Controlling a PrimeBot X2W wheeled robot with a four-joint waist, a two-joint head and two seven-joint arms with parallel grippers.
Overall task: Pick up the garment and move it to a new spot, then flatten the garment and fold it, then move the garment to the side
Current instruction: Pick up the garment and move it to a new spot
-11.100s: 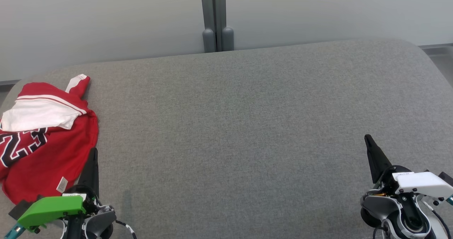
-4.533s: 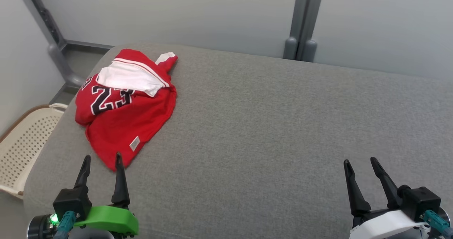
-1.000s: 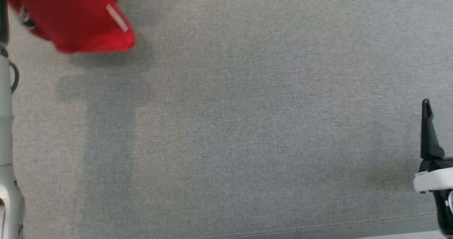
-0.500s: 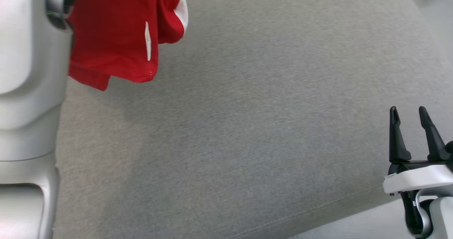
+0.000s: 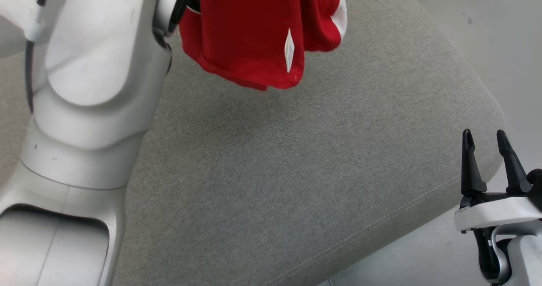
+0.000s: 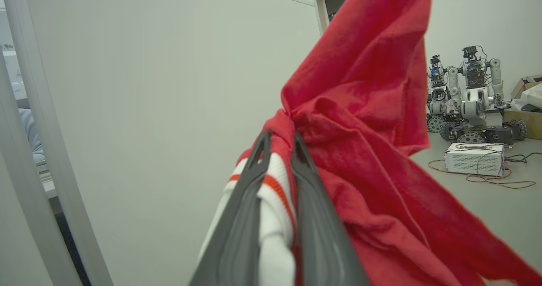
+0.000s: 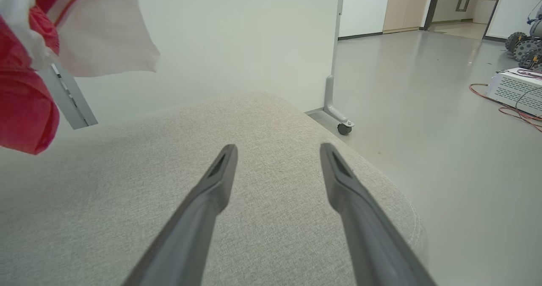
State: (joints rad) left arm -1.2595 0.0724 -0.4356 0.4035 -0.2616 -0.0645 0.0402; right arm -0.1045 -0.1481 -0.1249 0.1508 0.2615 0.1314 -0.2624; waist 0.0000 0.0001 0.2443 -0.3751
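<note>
While our left gripper [image 6: 280, 138] pinches a bunched fold of the red fabric jersey with white trim [image 6: 360, 108] between its two dark fingers, which press close on the cloth, the jersey hangs in the air above the far left part of the grey fabric-covered cushion [image 5: 296, 171], clear of its surface. Our pale left forearm [image 5: 97, 66] rises at the near left, just beside the hanging cloth, whose small white label [image 5: 289, 49] faces us. Our right gripper [image 5: 484, 133] hovers at the cushion's near right edge, well apart from the jersey, its fingers spread and holding nothing.
</note>
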